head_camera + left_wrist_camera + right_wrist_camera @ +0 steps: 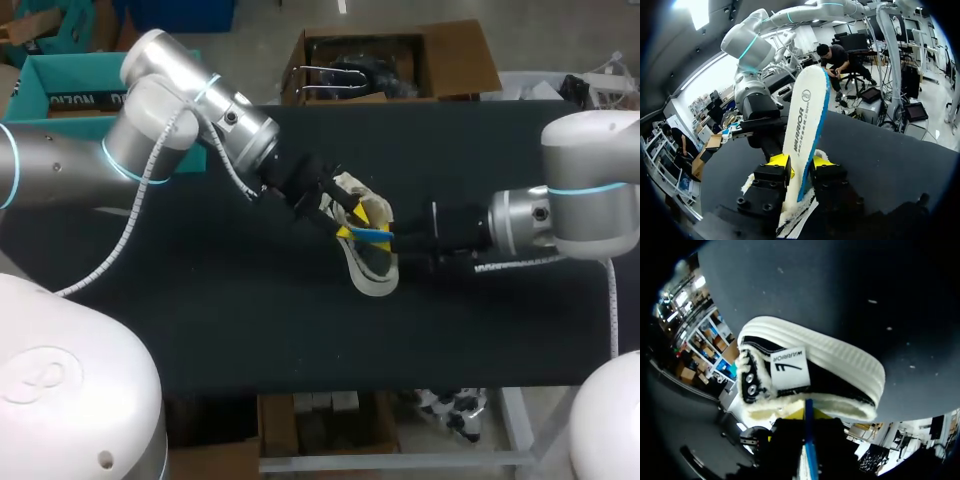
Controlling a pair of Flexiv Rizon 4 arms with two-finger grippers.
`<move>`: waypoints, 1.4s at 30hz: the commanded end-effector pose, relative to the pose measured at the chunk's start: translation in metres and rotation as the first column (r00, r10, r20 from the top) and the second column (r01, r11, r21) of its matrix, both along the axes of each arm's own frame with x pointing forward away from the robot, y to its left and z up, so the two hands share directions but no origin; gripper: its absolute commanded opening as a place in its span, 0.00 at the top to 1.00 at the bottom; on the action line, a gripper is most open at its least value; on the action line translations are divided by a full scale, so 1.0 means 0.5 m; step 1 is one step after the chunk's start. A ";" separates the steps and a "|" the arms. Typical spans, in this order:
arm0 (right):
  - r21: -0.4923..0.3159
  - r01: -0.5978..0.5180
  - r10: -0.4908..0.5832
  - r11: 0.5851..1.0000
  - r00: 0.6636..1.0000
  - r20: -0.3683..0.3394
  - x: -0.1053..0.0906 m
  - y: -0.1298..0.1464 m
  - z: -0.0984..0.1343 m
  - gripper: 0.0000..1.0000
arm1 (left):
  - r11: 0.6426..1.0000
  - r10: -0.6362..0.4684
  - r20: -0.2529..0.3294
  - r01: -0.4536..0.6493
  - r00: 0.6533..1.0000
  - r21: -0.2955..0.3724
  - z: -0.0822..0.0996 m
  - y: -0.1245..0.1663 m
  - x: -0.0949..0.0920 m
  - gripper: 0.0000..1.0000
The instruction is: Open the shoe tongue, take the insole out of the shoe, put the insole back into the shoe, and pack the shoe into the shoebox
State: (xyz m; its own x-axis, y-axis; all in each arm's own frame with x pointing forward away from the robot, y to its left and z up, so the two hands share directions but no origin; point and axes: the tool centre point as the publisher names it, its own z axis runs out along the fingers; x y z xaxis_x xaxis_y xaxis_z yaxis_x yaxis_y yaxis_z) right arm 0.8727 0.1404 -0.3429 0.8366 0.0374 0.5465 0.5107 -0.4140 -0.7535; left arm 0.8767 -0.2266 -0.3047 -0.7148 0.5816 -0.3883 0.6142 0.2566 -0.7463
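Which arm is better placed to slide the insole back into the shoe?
Probably the left: its pincer is closing on the insole, yellow tips on either side of it, right by the shoe. The right pincer sits beside the shoe, its hold unclear.

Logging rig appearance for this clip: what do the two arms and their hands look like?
The left arm and right arm are smooth silver-grey tubes with rounded joints and thin cyan rings. A white coiled cable hangs along the left one, another by the right wrist. The left hand and right hand are blocky and black, each with two bright yellow fingertips.
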 end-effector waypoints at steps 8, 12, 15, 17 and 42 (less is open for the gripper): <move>-0.014 0.037 -0.036 0.999 0.999 0.032 -0.033 -0.017 0.028 0.57 | 1.000 0.015 0.006 -0.016 1.000 0.024 -0.012 -0.010 0.000 1.00; -0.042 0.056 -0.053 0.998 0.997 0.050 -0.054 -0.022 0.054 0.62 | 0.999 0.018 0.010 -0.018 1.000 0.028 -0.012 -0.007 -0.001 1.00; -0.055 0.062 -0.058 0.997 0.996 0.064 -0.061 -0.023 0.066 0.71 | 0.999 0.018 0.013 -0.019 1.000 0.030 -0.014 -0.008 -0.004 1.00; -0.055 0.059 -0.055 0.997 0.996 0.070 -0.061 -0.021 0.071 0.76 | 0.999 0.019 0.014 -0.019 1.000 0.032 -0.016 -0.010 -0.005 1.00; -0.078 0.024 -0.016 0.997 0.995 0.100 -0.003 -0.021 0.018 1.00 | 0.991 0.110 0.079 -0.115 0.991 0.072 -0.054 -0.011 0.028 1.00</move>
State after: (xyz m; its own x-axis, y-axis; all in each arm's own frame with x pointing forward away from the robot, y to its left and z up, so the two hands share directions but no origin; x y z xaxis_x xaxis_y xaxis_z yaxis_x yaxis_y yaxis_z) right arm 0.8628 0.1303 -0.3258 0.7808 0.0702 0.6209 0.5659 -0.5006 -0.6551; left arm 0.8865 -0.2282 -0.3264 -0.7461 0.5245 -0.4102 0.6371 0.3832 -0.6687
